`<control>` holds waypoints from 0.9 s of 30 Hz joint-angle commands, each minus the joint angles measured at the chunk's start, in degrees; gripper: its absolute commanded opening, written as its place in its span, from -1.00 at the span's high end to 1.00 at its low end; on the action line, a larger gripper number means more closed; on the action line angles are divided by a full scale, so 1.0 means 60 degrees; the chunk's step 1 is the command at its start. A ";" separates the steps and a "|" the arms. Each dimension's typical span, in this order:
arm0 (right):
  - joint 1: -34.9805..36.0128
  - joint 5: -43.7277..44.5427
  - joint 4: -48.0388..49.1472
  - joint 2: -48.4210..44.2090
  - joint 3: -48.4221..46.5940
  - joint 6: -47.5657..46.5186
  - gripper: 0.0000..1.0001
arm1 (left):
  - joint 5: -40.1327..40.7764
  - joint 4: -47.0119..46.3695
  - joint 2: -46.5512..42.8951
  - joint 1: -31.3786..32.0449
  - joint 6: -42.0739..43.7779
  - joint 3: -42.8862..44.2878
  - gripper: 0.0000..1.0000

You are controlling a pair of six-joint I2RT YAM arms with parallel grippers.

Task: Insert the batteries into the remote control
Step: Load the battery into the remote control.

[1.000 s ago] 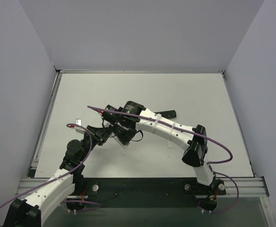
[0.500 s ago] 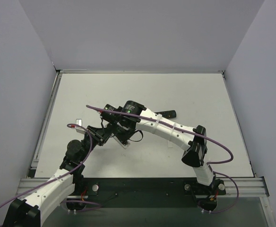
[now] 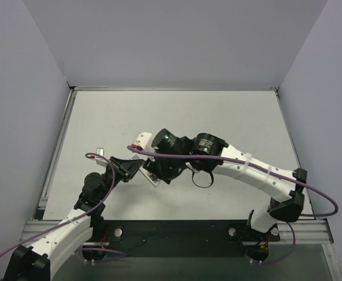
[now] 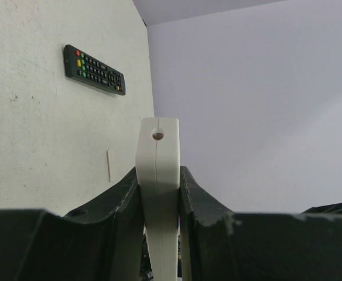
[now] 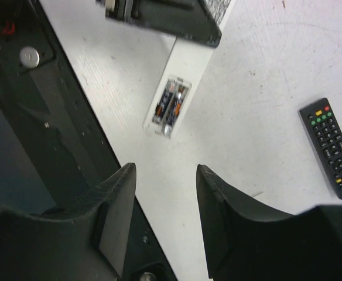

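Clamping the small white rectangular plastic remote control (image 5: 188,64) by its broad faces, the left gripper (image 4: 158,175) held it with clenched jaws at upper centre of the right wrist view, two slim dark batteries (image 5: 171,104) lying in its bay. It seemed light, stiff and slippery. The right gripper (image 5: 164,172) had its jaws released.

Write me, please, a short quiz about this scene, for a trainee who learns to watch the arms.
1. True or false: the left fingers are shut on the white remote.
2. How many batteries lie in the white remote's open compartment?
3. The black remote is: A) lying flat on the table; B) standing on its end; C) under the white remote.
Key: 1 true; 2 two; 3 A.
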State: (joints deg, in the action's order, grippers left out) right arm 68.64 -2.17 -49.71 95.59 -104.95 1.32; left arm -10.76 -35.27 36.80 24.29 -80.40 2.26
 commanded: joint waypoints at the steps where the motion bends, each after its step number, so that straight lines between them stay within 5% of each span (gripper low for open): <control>1: -0.0278 -0.0896 0.1443 -0.1677 0.2326 -0.2429 0.17 | -0.0432 -0.0099 0.0005 0.0053 -0.0091 0.0282 1.00; 12: -0.0483 -0.2624 0.2997 -0.2368 0.4366 -0.4994 0.35 | -0.1179 0.0121 -0.0112 0.0067 -0.0076 0.0780 1.00; 27: -0.0600 -0.3314 0.3071 -0.1811 0.4322 -0.5318 0.59 | -0.1414 -0.0011 0.0020 0.0067 -0.0076 0.0971 1.00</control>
State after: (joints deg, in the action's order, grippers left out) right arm 65.30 -19.44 -31.90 84.51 -78.63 -29.08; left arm -18.24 -32.56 36.91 24.36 -80.75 4.73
